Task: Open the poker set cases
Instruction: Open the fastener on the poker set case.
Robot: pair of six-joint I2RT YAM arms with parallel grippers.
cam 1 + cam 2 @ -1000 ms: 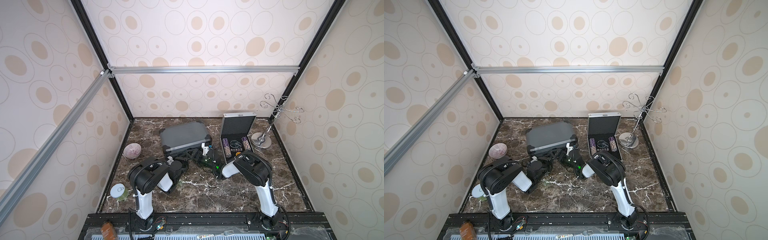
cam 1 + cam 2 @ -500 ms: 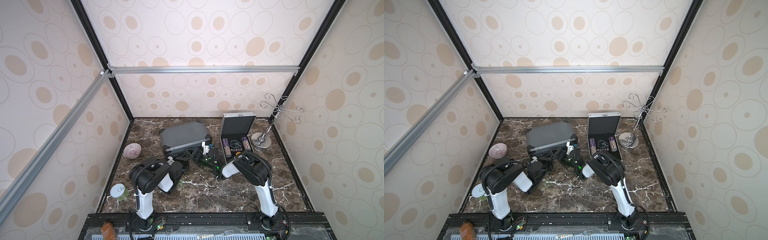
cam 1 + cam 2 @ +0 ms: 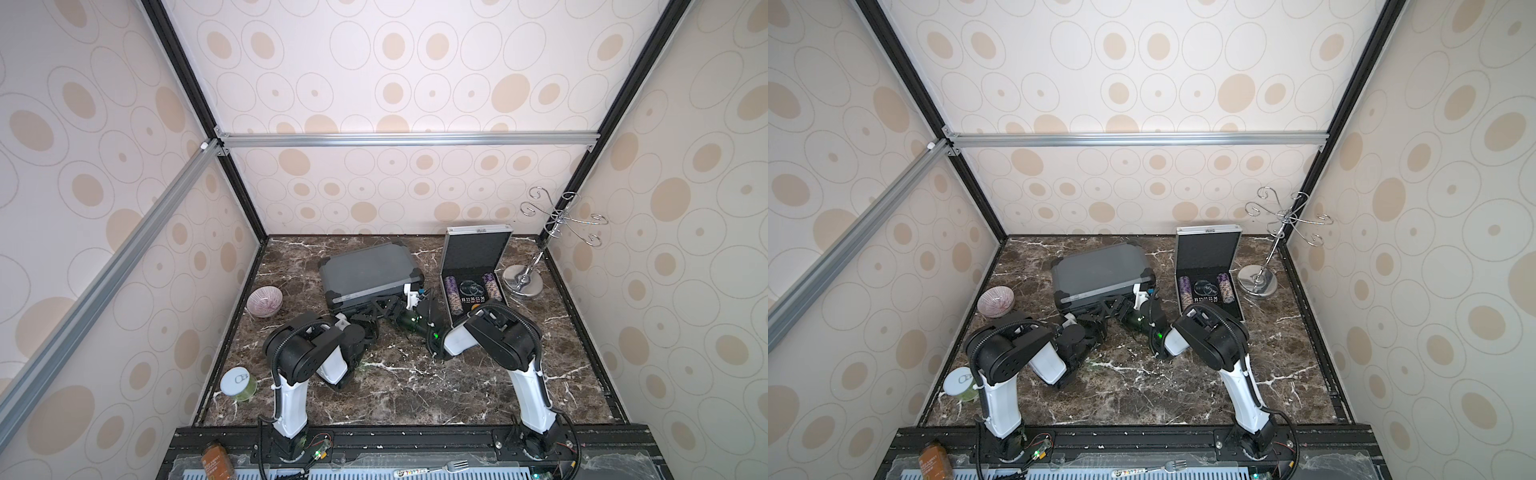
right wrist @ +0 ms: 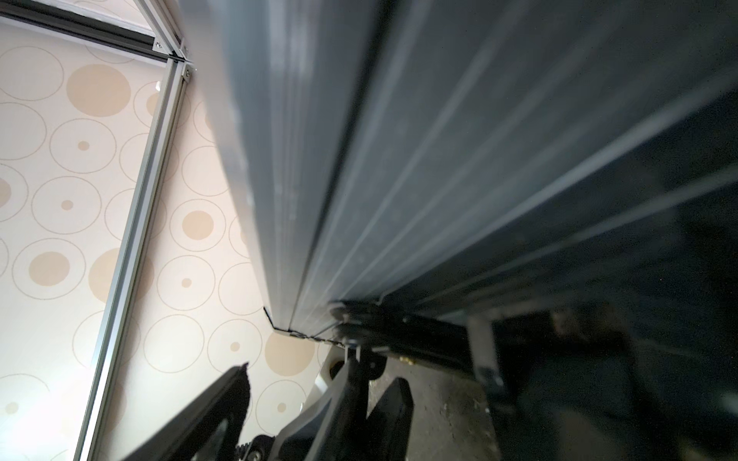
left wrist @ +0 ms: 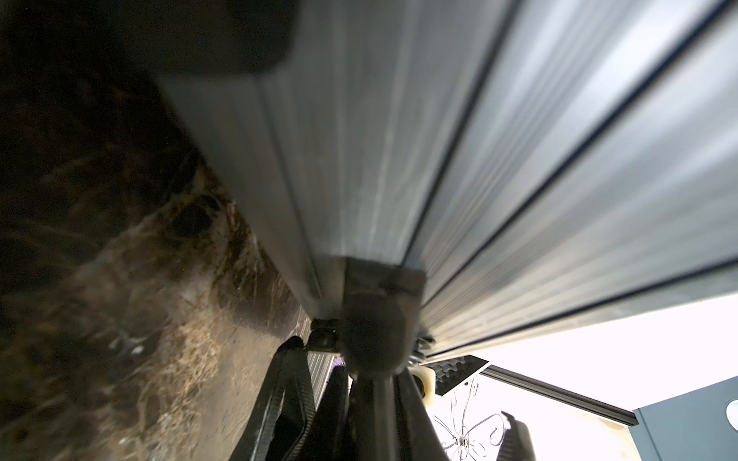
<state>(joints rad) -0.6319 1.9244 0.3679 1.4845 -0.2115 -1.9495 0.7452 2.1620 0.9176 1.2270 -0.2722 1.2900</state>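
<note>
The larger dark grey poker set case [image 3: 365, 270] [image 3: 1100, 268] lies shut at mid-table, a little askew. Its ribbed front wall fills both wrist views [image 5: 439, 159] [image 4: 439, 159]. The smaller silver poker set case [image 3: 478, 230] [image 3: 1208, 227] stands open at the right, lid upright, with chips in black foam. My left gripper [image 3: 376, 309] [image 5: 359, 383] is shut, its tips against the grey case's front seam by a dark round fitting. My right gripper [image 3: 415, 295] [image 4: 315, 383] is open at the middle of that case's front side. A black and white part shows between its fingers.
A pink ribbed bowl [image 3: 264, 301] sits left of the grey case. A white-lidded green jar [image 3: 237, 382] stands near the left wall. A chrome hook stand [image 3: 523, 282] occupies the back right corner. A spice bottle [image 3: 216, 459] and a fork [image 3: 451, 465] lie on the front rail.
The left arm has crept slightly to the right. The cases and the right arm look the same.
</note>
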